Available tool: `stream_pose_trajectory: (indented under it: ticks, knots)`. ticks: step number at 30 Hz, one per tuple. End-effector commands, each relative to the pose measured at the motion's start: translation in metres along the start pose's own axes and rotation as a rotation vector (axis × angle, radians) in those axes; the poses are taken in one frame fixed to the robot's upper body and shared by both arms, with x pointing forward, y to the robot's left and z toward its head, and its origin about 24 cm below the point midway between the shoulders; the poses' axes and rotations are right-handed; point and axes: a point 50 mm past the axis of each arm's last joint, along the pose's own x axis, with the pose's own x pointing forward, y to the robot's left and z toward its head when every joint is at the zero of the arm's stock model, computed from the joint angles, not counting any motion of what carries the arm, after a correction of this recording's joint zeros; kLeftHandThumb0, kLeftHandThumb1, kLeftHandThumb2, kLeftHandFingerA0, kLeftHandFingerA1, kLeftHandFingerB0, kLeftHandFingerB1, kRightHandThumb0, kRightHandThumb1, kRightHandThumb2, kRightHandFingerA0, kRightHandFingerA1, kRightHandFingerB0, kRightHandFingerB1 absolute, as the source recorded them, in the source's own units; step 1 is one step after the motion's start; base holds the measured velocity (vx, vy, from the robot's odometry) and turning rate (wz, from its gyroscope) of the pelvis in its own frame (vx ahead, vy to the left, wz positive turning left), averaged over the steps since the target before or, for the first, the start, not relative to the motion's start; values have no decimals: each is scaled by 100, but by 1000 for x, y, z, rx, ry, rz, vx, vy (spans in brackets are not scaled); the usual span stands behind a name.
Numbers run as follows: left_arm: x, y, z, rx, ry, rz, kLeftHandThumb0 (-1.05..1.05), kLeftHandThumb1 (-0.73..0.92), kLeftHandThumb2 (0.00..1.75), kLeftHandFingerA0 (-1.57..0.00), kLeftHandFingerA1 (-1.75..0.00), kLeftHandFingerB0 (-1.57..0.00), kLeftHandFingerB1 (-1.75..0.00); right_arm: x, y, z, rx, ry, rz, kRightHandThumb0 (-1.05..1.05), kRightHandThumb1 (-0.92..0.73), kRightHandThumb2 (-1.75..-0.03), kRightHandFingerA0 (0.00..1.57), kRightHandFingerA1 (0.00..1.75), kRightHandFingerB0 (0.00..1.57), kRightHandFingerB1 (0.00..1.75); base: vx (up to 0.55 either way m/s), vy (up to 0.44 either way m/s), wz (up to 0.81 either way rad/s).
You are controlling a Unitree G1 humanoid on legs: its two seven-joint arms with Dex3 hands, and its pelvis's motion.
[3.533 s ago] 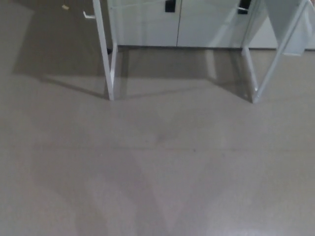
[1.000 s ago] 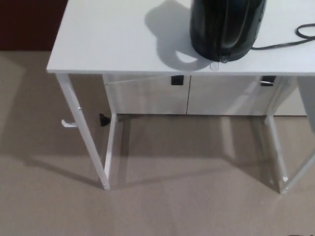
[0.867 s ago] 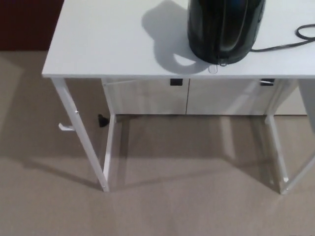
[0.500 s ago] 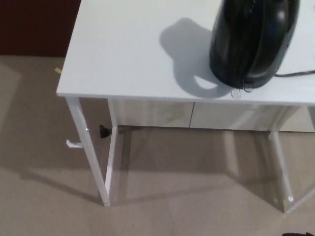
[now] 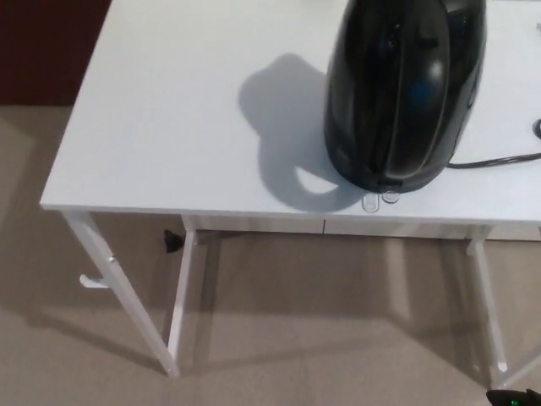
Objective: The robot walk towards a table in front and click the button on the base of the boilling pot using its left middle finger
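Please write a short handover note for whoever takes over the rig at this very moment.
Hands: I cannot make out either hand for certain in the head view. A small dark part with a green light sits at the bottom right corner; I cannot tell what it is.
Things: the black boiling pot stands on the white table, near its front edge, right of centre. A small clear tab sticks out at the front of its base, probably the button. A black cord runs off to the right.
Done: the robot stands close to the table.
Left: bring the left hand in and press the button with its middle finger.
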Motion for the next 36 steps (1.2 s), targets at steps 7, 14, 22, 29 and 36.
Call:
stream_pose_trajectory:
  ticks: [7,14,22,29,36]
  knots:
    - [-6,7,-9,5,29,29,-29,48,60,-31,-40,-17,-33,1,2,1,-1,18,8,-5,-42,-87,48,65,22,53,50,129,-6]
    - [-4,9,-7,8,26,31,-27,49,59,-31,-40,-18,-33,4,3,6,10,3,16,-5,-42,-87,46,64,21,53,17,69,4]
    - [-4,11,-7,4,24,37,-28,47,59,-32,-41,-18,-33,8,3,9,-17,4,12,-5,-42,-87,46,64,22,53,19,-73,3]
    - [-5,12,-7,9,20,34,-28,48,59,-31,-40,-18,-33,8,4,12,-1,-4,19,-5,-42,-87,48,65,23,53,-1,-24,0]
    - [-1,13,-3,-12,11,45,-29,47,61,-30,-41,-17,-34,15,-1,22,-21,-21,14,-6,-42,-87,47,64,23,53,0,0,0]
